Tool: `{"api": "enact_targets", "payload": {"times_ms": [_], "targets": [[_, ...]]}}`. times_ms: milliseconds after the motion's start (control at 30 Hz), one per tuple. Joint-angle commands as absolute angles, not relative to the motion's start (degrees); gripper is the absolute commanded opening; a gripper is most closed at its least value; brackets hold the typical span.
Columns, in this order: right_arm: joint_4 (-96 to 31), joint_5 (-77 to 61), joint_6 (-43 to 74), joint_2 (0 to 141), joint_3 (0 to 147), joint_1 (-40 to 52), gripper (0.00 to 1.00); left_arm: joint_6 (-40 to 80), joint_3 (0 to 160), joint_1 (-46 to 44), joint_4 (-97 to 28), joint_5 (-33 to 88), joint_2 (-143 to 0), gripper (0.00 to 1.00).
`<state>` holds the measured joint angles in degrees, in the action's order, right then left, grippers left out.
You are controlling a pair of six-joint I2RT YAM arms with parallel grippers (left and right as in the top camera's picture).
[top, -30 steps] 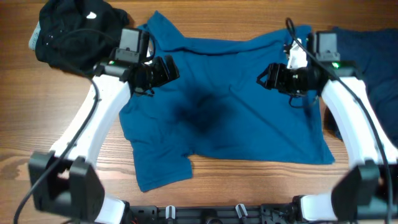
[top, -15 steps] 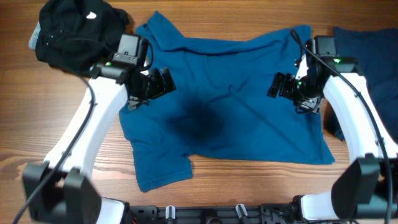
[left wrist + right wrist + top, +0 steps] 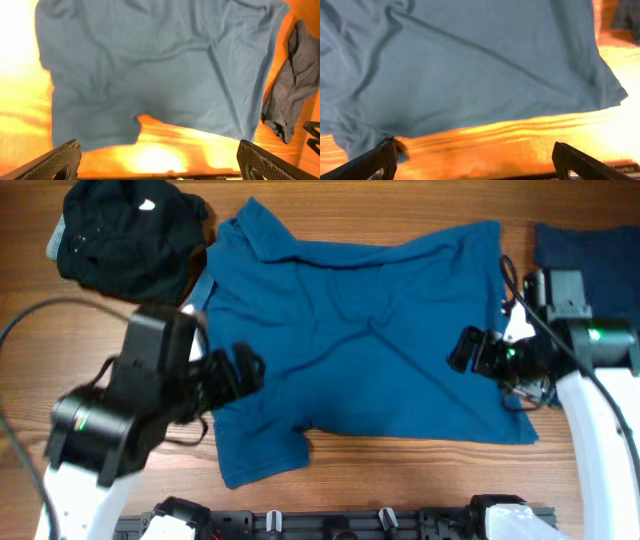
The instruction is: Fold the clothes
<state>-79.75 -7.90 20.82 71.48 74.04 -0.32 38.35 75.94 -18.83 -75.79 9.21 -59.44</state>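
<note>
The bright-blue polo shirt (image 3: 360, 340) lies spread flat on the wooden table, collar at the far left, one sleeve at the near left. It fills the left wrist view (image 3: 150, 65) and the right wrist view (image 3: 470, 65). My left gripper (image 3: 240, 370) hovers open and empty above the shirt's left side. My right gripper (image 3: 470, 352) hovers open and empty above the shirt's right side. The black garment (image 3: 125, 230) is bunched at the far left. The dull dark-blue garment (image 3: 590, 245) lies at the far right, also in the left wrist view (image 3: 295, 85).
The wooden table (image 3: 400, 475) shows bare along the front edge below the shirt's hem. A black rail (image 3: 340, 523) runs along the near edge.
Both arms have pulled back toward the near edge and risen, the left one most. The dark shadow on the shirt's middle is gone. The shirt has not moved.
</note>
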Motion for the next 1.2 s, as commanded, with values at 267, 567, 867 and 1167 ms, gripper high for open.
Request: {"api": "enact_targets", "payload": {"times_ms": [267,567,867,1167], "targets": [[-85.93,-5.10,25.89,62.72,75.26,-0.36,1.00,47.03,73.41,-19.29,-85.43,8.47,-54.96,1.00],[-87.55,-4.86,25.47,62.65,75.24,-0.34,1.00,48.66,65.69,-19.29,-85.10,8.69,-52.73,1.00],[-86.54,-4.89,25.52,62.61,72.42,-0.34,1.00,48.64,63.59,-19.29,-84.66,8.69,-52.49,1.00],[-76.86,-6.50,25.39,62.76,68.73,-0.36,1.00,48.21,63.59,-19.29,-71.33,8.73,-53.34,1.00]]}}
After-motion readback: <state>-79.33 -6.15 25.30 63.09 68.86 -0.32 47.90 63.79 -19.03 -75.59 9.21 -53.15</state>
